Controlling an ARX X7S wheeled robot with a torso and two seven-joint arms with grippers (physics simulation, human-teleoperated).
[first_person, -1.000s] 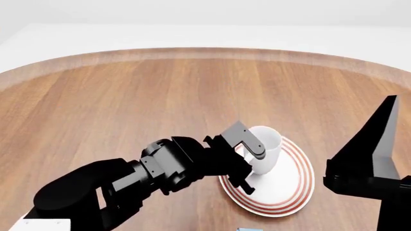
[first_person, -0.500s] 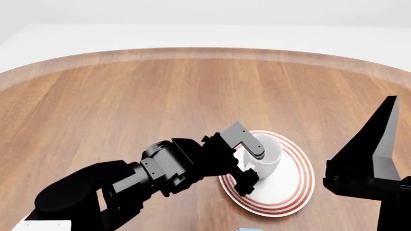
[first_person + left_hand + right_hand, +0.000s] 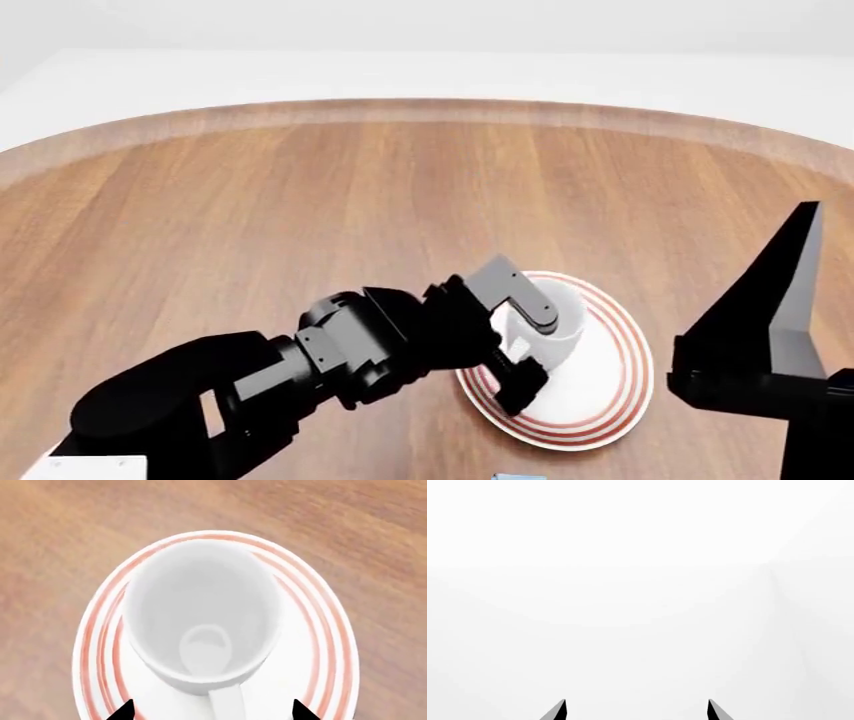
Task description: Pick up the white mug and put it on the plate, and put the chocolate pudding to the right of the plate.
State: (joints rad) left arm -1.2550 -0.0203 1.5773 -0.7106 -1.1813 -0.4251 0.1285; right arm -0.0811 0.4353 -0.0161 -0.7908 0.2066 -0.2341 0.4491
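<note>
Your white mug (image 3: pixel 550 322) stands on the plate (image 3: pixel 617 385) between the fingers of the left pincer (image 3: pixel 523 342), spread wide and clear of it; pudding placement remains, carton barely in view.

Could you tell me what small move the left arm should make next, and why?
Probably draw the left tool straight back from the white mug: the mug sits upright on the plate, and the tool's tips are spread either side of its handle, apparently not gripping.
</note>
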